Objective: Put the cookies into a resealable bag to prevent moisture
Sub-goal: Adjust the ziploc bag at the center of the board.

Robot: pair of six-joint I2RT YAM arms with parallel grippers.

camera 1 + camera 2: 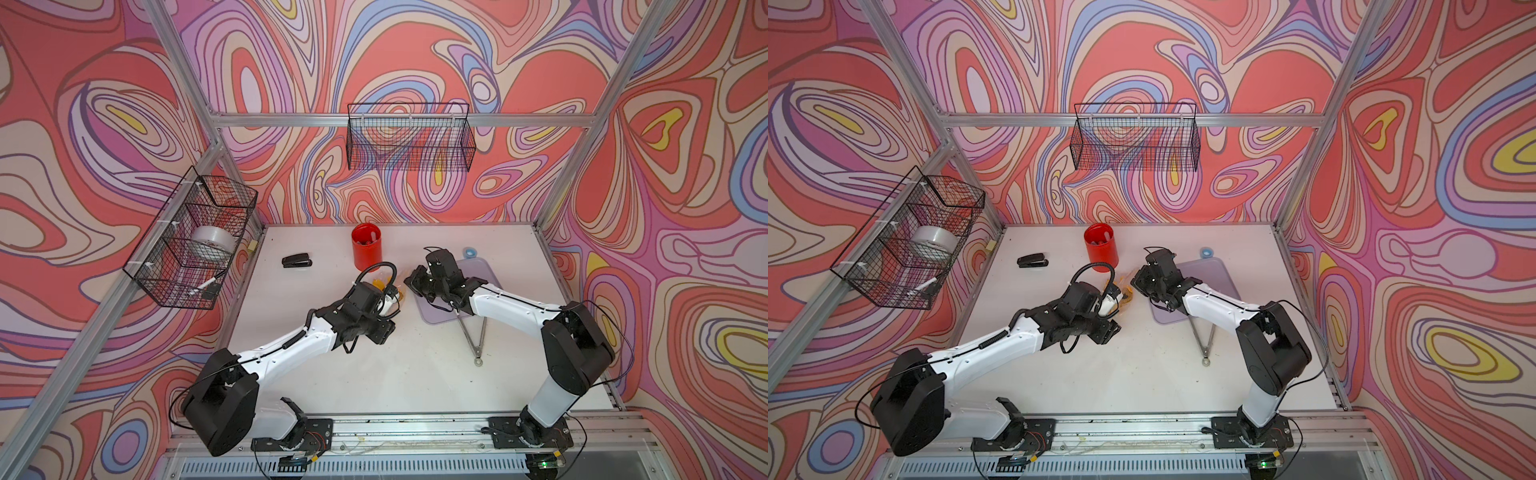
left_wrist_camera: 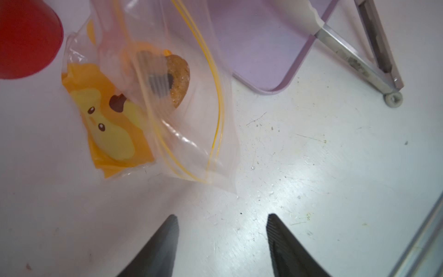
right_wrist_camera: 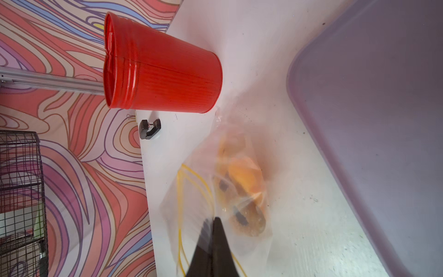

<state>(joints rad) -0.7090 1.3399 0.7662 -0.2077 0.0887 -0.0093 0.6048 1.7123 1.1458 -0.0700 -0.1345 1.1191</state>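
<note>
My right hand (image 3: 213, 219) pinches the clear film of the resealable bag (image 2: 191, 134), which rests on the desk (image 2: 311, 167) between the red cup (image 3: 167, 72) and the lilac tray (image 2: 263, 48). My left hand (image 2: 222, 215) hangs spread, apart from it. The cookies (image 2: 178, 79) inside blur through the plastic, so I cannot count them. In both top views my arms hide most of the bag.

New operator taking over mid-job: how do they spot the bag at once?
Find the red cup at the back of the white table. Just in front of it, beside the lilac tray, is the bag, pinched by the right hand. It alone is see-through, with a yellow zip line.
</note>
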